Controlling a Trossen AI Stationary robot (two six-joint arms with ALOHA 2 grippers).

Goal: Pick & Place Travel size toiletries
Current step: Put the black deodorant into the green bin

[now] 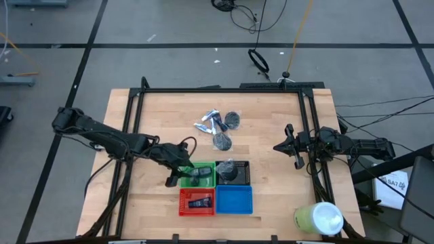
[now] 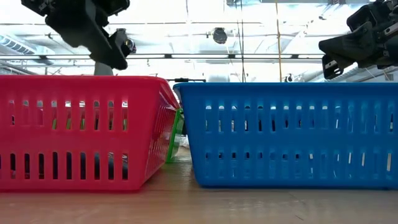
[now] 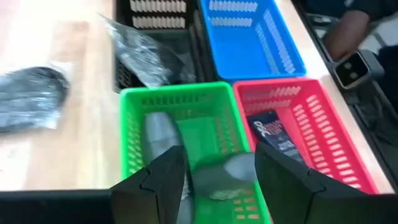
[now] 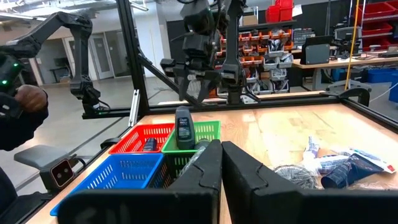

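My left gripper hangs over the green tray with nothing between its open fingers. One grey oval lies on the green tray's floor. A mesh puff in clear wrap sits in the black tray. A dark blue tube lies in the red tray. More tubes and puffs lie on the wood farther back. My right gripper is shut and hovers by the table's right edge, touching nothing. My left gripper is open above another grey oval, coming from above and pointing down at a slant. In the right wrist view the oval stands upright below the fingers, its lower end down among the green tray's walls. I cannot tell whether it touches the tray floor.
The blue tray sits right of the red one. A big pale green cylinder with a white top stands at the near right corner. A black frame borders the table. A person sits beyond the near edge.
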